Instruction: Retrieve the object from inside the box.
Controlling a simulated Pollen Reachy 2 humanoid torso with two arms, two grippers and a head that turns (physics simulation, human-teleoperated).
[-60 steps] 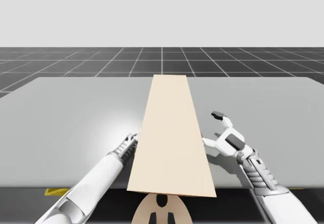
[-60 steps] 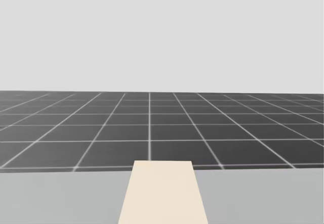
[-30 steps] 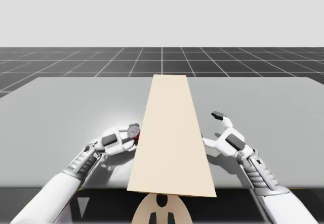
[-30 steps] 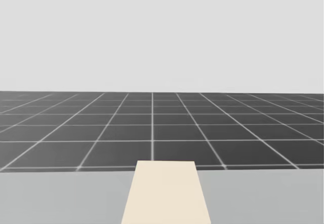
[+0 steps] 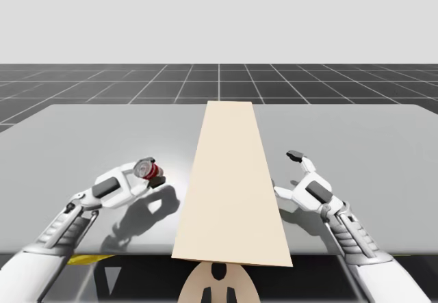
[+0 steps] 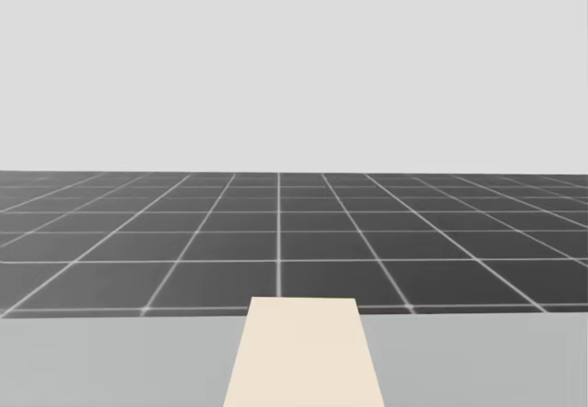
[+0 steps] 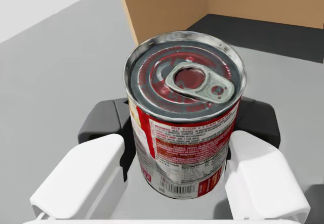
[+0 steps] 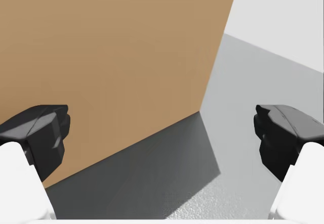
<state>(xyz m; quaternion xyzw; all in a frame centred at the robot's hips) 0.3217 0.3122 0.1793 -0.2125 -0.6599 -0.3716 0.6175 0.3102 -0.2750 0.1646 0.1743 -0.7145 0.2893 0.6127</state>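
Observation:
A long tan box (image 5: 231,187) runs down the middle of the grey table (image 5: 82,152); its far end (image 6: 305,352) also reaches into the head view. My left gripper (image 5: 142,177) is shut on a red-labelled can (image 5: 148,170) with a silver pull-tab lid, held to the left of the box, apart from it. In the left wrist view the can (image 7: 185,115) sits between both pads, with the box's brown wall (image 7: 212,4) ahead. My right gripper (image 5: 290,174) stands open close to the box's right side; its view faces the brown wall (image 8: 106,57), nothing between its fingertips (image 8: 45,133).
A dark gridded floor (image 5: 219,81) lies beyond the table's far edge. A yellow strip (image 5: 85,258) shows at the table's near edge on the left. Bare table surface spreads to the left and right of the box.
My left arm has drawn away from the box's left side toward the left, carrying the red can out into the open. My right arm has stayed still. My head has tilted slightly.

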